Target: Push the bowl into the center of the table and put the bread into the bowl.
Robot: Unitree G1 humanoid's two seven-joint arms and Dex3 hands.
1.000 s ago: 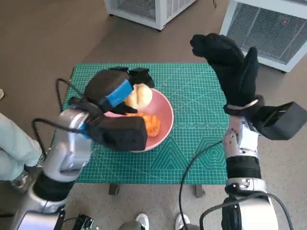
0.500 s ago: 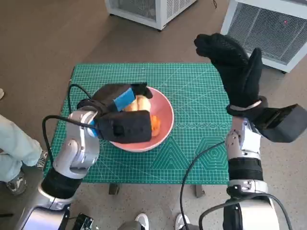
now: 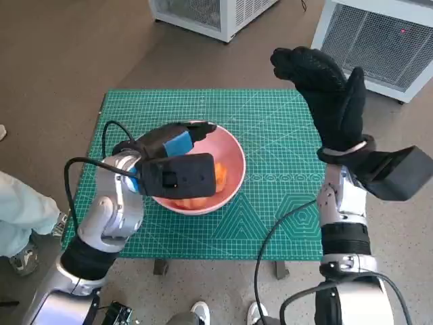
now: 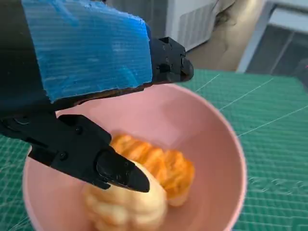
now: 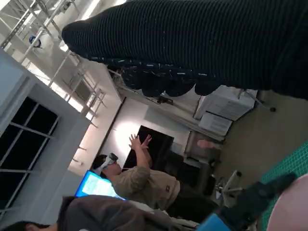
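from my seat the job looks nearly done: the pink bowl (image 3: 226,159) sits about mid-table on the green cutting mat (image 3: 284,203), and the bread (image 4: 144,183) already lies inside it, pale roll against orange piece in the left wrist view, so what's left is, i judge, only to lift my left hand (image 3: 169,152) clear. that hand hangs low over the bowl, fingers (image 4: 113,168) spread and holding nothing, one tip just at the roll, though i cannot tell whether it touches. my right hand (image 3: 325,88) is raised upright well off to the side, gloved fingers apart and empty.
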